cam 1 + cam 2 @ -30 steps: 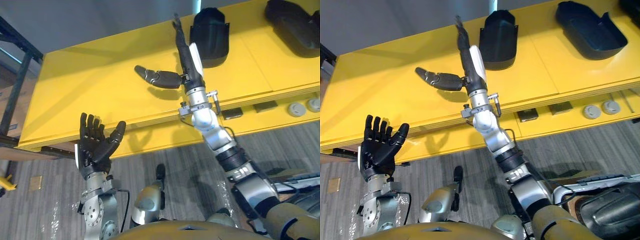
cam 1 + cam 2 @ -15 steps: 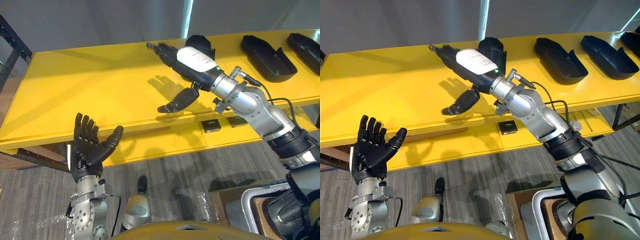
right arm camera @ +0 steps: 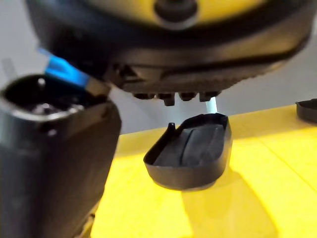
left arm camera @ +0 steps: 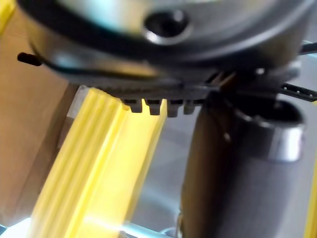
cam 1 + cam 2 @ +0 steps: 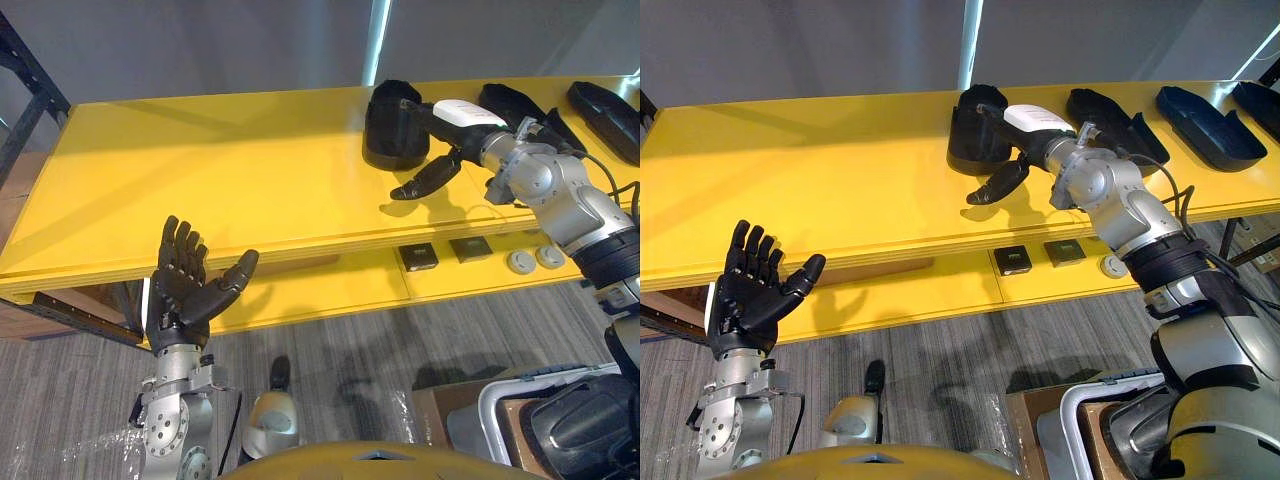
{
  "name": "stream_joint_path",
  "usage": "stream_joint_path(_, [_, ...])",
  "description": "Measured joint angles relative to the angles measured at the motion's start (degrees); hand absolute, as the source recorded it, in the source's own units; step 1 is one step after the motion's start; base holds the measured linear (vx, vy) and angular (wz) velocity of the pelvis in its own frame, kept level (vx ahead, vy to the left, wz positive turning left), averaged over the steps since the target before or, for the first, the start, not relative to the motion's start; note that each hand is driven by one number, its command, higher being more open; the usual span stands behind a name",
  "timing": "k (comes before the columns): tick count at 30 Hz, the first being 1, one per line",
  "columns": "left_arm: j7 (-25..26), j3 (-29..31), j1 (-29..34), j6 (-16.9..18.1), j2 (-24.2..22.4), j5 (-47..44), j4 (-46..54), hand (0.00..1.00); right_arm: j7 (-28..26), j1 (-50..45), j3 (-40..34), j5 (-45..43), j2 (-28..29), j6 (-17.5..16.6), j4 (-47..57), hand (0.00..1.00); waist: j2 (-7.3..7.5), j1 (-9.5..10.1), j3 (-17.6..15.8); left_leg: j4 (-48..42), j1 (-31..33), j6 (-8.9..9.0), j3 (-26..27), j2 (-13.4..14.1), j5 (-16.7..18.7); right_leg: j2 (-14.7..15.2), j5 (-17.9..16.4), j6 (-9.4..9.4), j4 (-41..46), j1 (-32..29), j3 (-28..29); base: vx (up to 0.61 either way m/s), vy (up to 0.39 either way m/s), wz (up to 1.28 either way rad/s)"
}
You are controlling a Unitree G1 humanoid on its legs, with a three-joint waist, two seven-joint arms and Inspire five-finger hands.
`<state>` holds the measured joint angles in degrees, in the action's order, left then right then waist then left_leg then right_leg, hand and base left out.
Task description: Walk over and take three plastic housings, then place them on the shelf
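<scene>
**Housing (image 5: 392, 128) in reach, not yet gripped**

Standing near the far edge of the yellow table (image 5: 200, 180), this housing is the first in a row, with the other housings (image 5: 1110, 112) lined up to its right. The right robot hand (image 5: 458, 122) reaches across the table towards it. Its fingers are straight over the top and its thumb is spread wide below, a shape that suits closing round the shell's wall. In the right wrist view the housing (image 3: 190, 156) rests on the table with a gap before the hand, so I judge that nothing is held. The left robot hand (image 5: 185, 292) hangs in front of the table's near edge, palm up and fingers spread, holding nothing. It is probably kept free to take a later housing. By my reading none has been taken yet.
</scene>
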<state>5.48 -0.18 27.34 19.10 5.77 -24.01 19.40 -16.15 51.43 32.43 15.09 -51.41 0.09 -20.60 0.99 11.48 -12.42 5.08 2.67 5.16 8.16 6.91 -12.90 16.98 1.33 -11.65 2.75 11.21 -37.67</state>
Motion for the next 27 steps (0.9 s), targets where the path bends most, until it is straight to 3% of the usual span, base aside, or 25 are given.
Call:
stream_joint_path(11, [-9.33,0.04,-1.12,3.44,2.16,-0.87,8.34,1.00,-12.17,-1.13,-0.10,-2.34,1.94,0.34,-1.32,1.00,0.05,-0.33,-0.01,0.00,-0.03,0.05,0.35,0.14,-0.12,-0.07,0.06,0.07,-0.02,-0.15,0.28,-0.02,-0.006,-0.02])
stream_joint_path(20, [-11.27,1.22,-2.44,3.60,3.63,-1.17,8.48,1.00,-17.19,-1.14,3.63,-2.07,1.94,-4.06,-2.29,1.00,0.96,0.61,0.53,0.02,-0.11,0.07,0.34,0.16,-0.13,-0.09,0.04,0.10,-0.04,-0.08,0.26,0.00,0.000,0.00])
stream_joint_path(27, [-13.19,2.27,-1.96,3.60,3.89,-1.19,8.48,1.00,-22.68,-1.14,5.42,-1.76,1.89,-4.28,-3.22,1.00,1.68,0.94,0.85,0.03,-0.11,0.09,-0.08,0.15,-0.13,-0.22,-0.19,0.49,-0.14,0.31,-0.21,0.00,0.000,0.02])
